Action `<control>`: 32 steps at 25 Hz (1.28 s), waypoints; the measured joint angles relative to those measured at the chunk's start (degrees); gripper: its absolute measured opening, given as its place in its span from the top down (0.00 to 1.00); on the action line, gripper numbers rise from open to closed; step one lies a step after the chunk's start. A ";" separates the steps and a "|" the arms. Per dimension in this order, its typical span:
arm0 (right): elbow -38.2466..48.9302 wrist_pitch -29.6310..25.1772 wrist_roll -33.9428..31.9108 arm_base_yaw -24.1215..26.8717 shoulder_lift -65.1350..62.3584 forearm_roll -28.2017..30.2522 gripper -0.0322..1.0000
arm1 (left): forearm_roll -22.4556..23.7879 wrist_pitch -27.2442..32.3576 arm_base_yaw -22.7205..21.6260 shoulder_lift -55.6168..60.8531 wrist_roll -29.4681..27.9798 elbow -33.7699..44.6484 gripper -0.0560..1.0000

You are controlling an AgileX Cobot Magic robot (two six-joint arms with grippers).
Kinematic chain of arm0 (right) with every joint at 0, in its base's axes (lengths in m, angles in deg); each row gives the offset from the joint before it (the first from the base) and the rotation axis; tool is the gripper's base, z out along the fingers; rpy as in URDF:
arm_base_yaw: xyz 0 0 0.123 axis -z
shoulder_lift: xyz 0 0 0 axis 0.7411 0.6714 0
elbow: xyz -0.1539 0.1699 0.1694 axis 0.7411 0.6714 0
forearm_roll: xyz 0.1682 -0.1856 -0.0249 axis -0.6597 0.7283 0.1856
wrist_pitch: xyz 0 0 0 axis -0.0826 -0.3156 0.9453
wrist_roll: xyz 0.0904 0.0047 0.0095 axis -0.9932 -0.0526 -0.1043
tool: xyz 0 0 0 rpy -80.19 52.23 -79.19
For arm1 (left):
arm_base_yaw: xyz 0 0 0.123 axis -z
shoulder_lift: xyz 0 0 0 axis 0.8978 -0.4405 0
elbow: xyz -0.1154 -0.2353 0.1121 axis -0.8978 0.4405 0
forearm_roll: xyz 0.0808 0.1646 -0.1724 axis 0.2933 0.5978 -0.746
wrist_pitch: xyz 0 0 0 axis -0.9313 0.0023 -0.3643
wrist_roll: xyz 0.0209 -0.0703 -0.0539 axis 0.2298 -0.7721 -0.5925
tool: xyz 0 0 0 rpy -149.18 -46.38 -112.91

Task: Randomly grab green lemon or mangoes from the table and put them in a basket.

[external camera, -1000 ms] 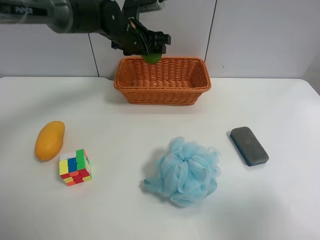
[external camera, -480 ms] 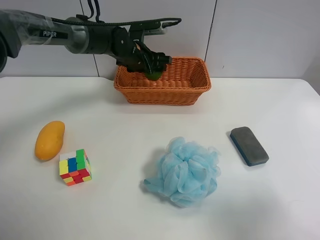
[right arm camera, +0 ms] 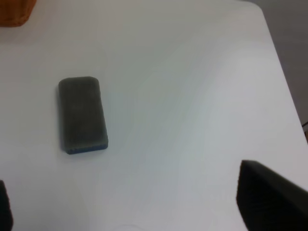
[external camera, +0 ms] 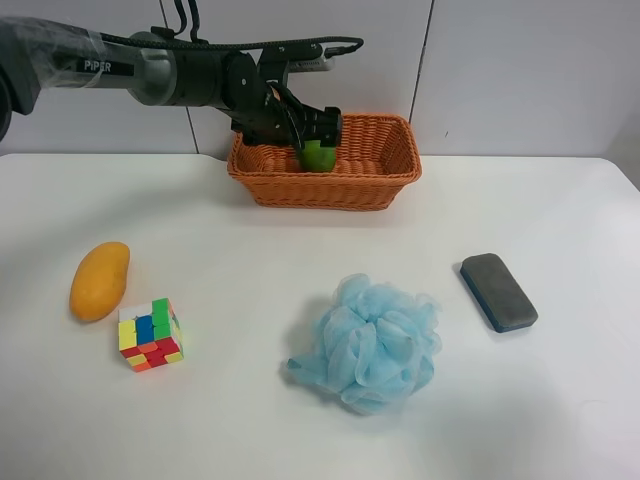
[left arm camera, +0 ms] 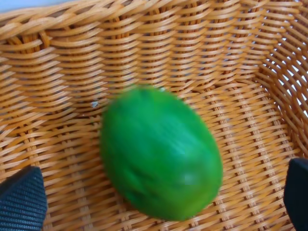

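Note:
The green lemon (external camera: 318,155) is inside the orange wicker basket (external camera: 370,185) at the back of the white table (external camera: 250,260). In the left wrist view the lemon (left arm camera: 161,154) is blurred and sits against the basket's woven floor (left arm camera: 144,48). My left gripper (left arm camera: 159,195) is open, its fingers wide apart on either side of the lemon and not touching it. In the exterior high view the left gripper (external camera: 310,130) hangs over the basket's left half. The yellow-orange mango (external camera: 99,281) lies at the table's left. My right gripper (right arm camera: 137,202) is open and empty above the table.
A colour cube (external camera: 150,334) stands beside the mango. A light blue bath pouf (external camera: 368,343) lies in the middle front. A dark grey block (external camera: 498,291) lies at the right, also in the right wrist view (right arm camera: 82,114).
The left gripper came down into the basket with the green lemon and opened. The lemon has left the fingers and is now in the basket.

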 joint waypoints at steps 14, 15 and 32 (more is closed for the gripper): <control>0.00 0.00 0.00 0.00 0.00 0.00 0.08 | 6.48 16.38 0.00 9.62 0.19 0.00 0.01; 0.00 0.00 0.00 0.00 0.00 0.00 0.08 | 8.15 19.72 0.00 11.62 0.26 0.00 0.01; 0.00 0.00 0.00 0.00 0.00 0.00 0.08 | 25.28 55.22 -1.08 59.09 0.29 13.55 0.01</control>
